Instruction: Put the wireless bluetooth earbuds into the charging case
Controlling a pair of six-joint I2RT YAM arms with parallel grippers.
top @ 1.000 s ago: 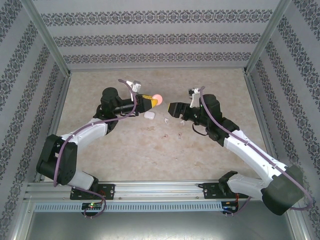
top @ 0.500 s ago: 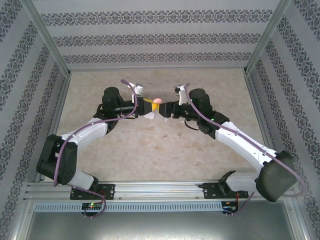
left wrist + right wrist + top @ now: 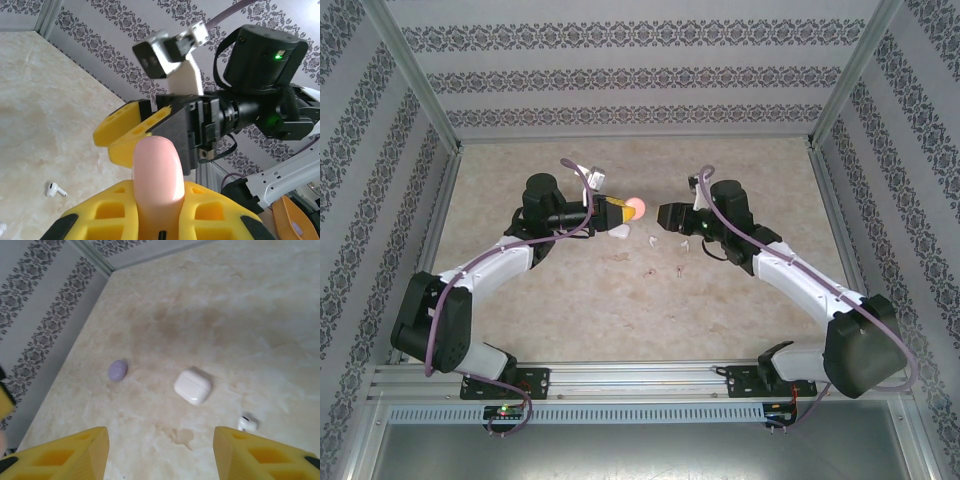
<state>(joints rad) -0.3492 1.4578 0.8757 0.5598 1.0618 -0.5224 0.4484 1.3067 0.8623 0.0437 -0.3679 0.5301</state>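
Left wrist, pink case point(image 3: 154, 175) btm cut off

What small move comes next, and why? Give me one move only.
Probably ease the right gripper forward to the pink case and lift its lid. The left gripper holds that case up off the table and it looks closed, while the right gripper stands open, facing it with a gap between them. Nothing can go in until the lid is up.
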